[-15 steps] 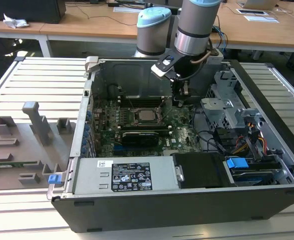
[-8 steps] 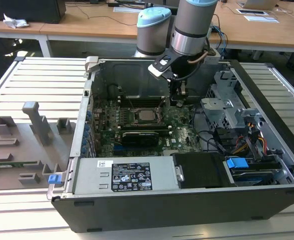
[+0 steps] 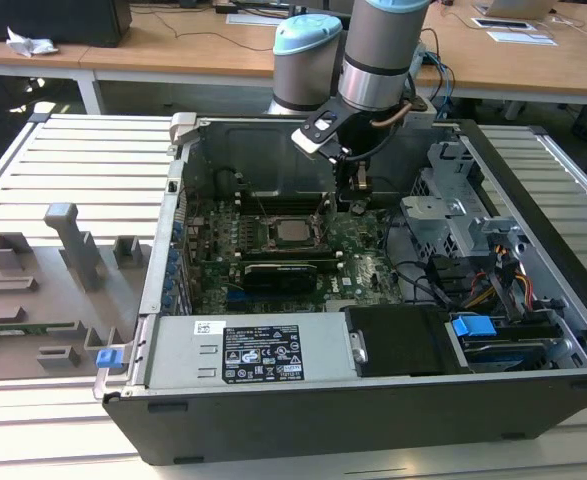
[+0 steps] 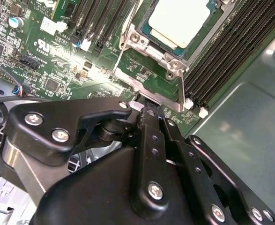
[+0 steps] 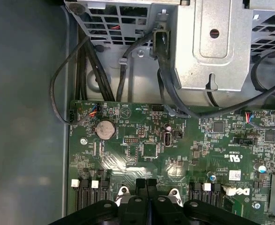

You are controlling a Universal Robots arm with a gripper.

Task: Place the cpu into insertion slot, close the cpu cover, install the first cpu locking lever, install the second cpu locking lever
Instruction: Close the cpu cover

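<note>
Cover-closing stage, by my read. Small flat square silver-topped cpu (image 4: 179,21) sits seated mid-board on the green motherboard (image 4: 57,56), and the thin silver metal cpu cover (image 4: 138,40) stands open beside it.

Black two-finger gripper (image 4: 144,111) has its fingers pressed together, seam tight in both wrist views. Tips are at the cover's edge, touching or just beside a small silver tab (image 4: 135,104); can't tell if anything is pinched. Cpu is near the tips but apart from them, past that edge.

Thin silver wire locking lever (image 4: 181,89) runs along the cover's side. Judgement: next move calls for a downward push, then a sideways hook under its catch, without slipping off the wire.
</note>
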